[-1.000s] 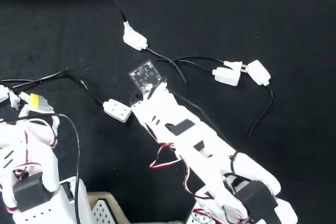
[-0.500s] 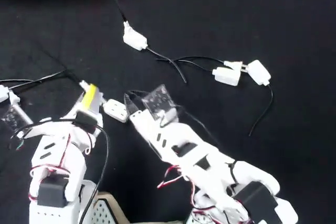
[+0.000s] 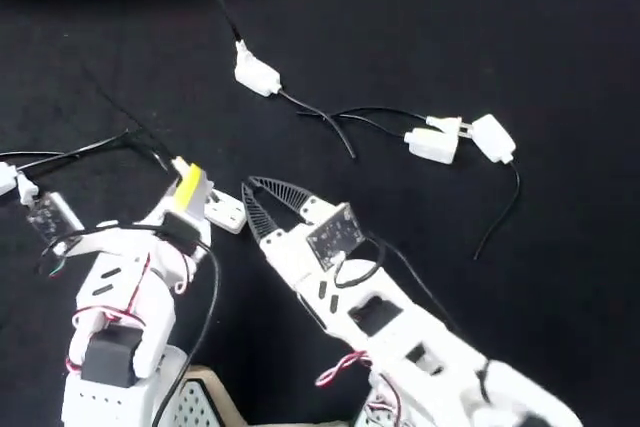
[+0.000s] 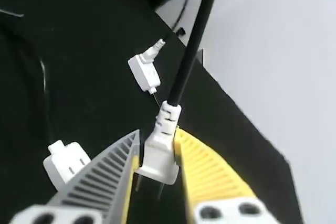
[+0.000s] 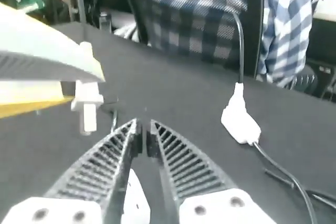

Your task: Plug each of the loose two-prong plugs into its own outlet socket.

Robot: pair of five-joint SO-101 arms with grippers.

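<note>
Left tool pinches smooth white plug; ribbed fingers.

I am holding a white two-prong plug in my pincer. My grey finger and my yellow finger are pressing on its two sides, and its prongs are pointing down toward the table. Its black cord is stretching away from the plug. A white outlet socket is lying on the black table just beside the plug, on the grey finger's side. Another white connector is lying well beyond the plug.
</note>
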